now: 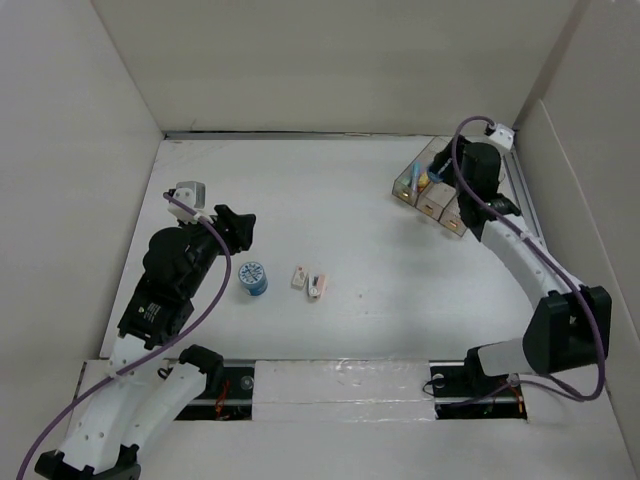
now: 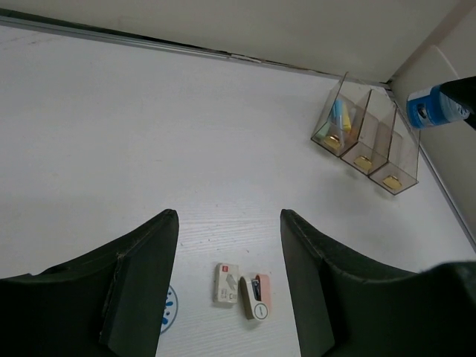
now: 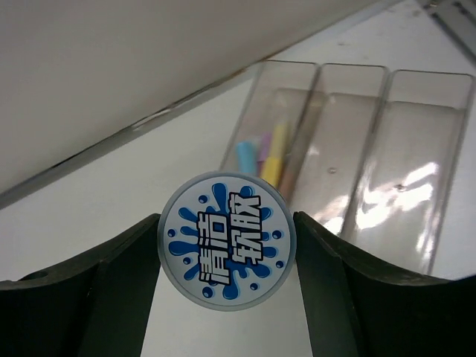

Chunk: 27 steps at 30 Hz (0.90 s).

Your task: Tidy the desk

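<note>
Right wrist: our right gripper [image 3: 229, 223] pinches round blue-white tub [image 3: 227, 239] near translucent tray [image 3: 439, 171]; left gripper [image 2: 227, 219] spread; second tub [image 1: 253, 278], white box [image 1: 298, 277], pink stapler [image 1: 318, 287] loose on white desk [image 1: 330, 210].

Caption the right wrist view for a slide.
Right end effector grips a round blue-and-white tub near the clear three-compartment tray.

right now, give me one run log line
left gripper open over desk | right gripper holding blue jar by tray
</note>
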Each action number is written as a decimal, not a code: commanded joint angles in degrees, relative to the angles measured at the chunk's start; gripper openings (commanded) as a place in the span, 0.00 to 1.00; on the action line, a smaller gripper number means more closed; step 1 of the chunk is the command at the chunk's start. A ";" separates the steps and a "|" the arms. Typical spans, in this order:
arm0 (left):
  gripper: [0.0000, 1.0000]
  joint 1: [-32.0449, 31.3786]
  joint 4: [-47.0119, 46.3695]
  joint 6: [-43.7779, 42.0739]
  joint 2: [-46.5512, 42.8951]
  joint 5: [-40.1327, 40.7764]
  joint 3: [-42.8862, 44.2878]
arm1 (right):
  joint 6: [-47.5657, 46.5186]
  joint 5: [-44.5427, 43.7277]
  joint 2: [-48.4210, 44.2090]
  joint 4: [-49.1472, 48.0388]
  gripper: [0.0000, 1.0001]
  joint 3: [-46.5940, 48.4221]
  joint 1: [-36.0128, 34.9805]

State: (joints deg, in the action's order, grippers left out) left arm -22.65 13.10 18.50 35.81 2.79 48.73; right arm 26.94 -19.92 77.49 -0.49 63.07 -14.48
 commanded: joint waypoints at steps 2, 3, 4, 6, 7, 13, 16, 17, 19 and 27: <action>0.53 0.24 -2.20 0.04 -0.48 -1.29 0.23 | 3.29 1.20 7.46 -3.03 0.40 5.02 8.84; 0.53 0.24 -2.12 0.04 -0.48 -1.38 0.23 | 3.30 1.20 8.98 -2.24 0.40 6.26 9.90; 0.53 0.24 -2.20 0.04 -0.48 -1.38 0.31 | 3.30 1.03 10.38 -2.32 0.39 7.32 10.78; 0.53 0.24 -2.20 0.13 -0.48 -1.47 0.23 | 2.95 3.03 14.15 -2.32 0.39 10.91 13.50; 0.53 0.24 -2.12 0.04 -0.48 -1.29 0.23 | 2.51 2.87 15.22 -2.76 0.39 11.81 14.21; 0.53 0.24 -2.21 -0.04 -0.39 -1.38 0.23 | 1.63 4.18 24.26 -0.39 0.39 20.68 18.25; 0.53 0.24 -2.29 -0.04 -0.22 -1.21 0.23 | 0.92 4.71 27.34 -0.83 0.40 22.70 18.26; 0.53 0.24 -2.21 -0.04 -0.22 -1.20 0.31 | 0.75 4.72 28.14 -0.91 0.40 23.15 18.26; 0.53 0.24 -2.20 -0.04 -0.22 -1.03 0.23 | 0.49 4.54 29.81 -0.65 0.40 24.29 18.26; 0.53 0.24 -2.12 -0.13 0.22 -0.59 0.22 | -0.48 5.16 35.17 -0.39 0.41 28.51 18.26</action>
State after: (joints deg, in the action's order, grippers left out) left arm -22.65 13.08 18.50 35.90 2.00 48.73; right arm 27.55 -14.92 113.21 2.68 87.00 3.97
